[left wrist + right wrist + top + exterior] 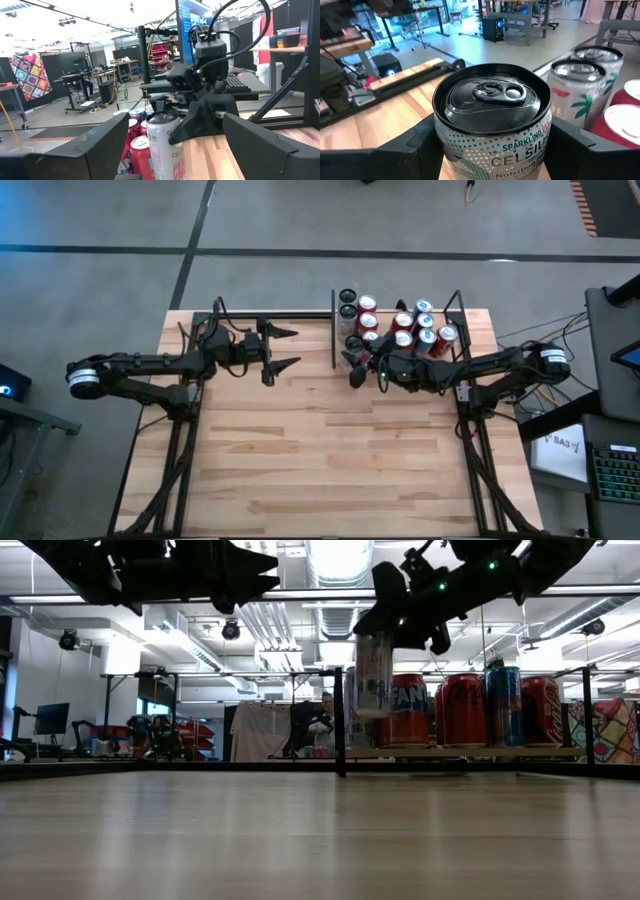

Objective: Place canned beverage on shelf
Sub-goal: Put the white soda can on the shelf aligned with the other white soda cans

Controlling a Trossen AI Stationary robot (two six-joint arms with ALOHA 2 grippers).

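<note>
While clamped upright in the right gripper (361,368), can (372,675) hangs at the shelf's (334,330) open edge, cans beyond. Left gripper (283,348) spread wide, empty, farther off.

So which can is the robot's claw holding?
Find the shelf at the table's far right, crowded with cans. At its left edge the right claw grips one can. It is the white one with a black top, off the board, unlike the standing red and blue cans.
</note>
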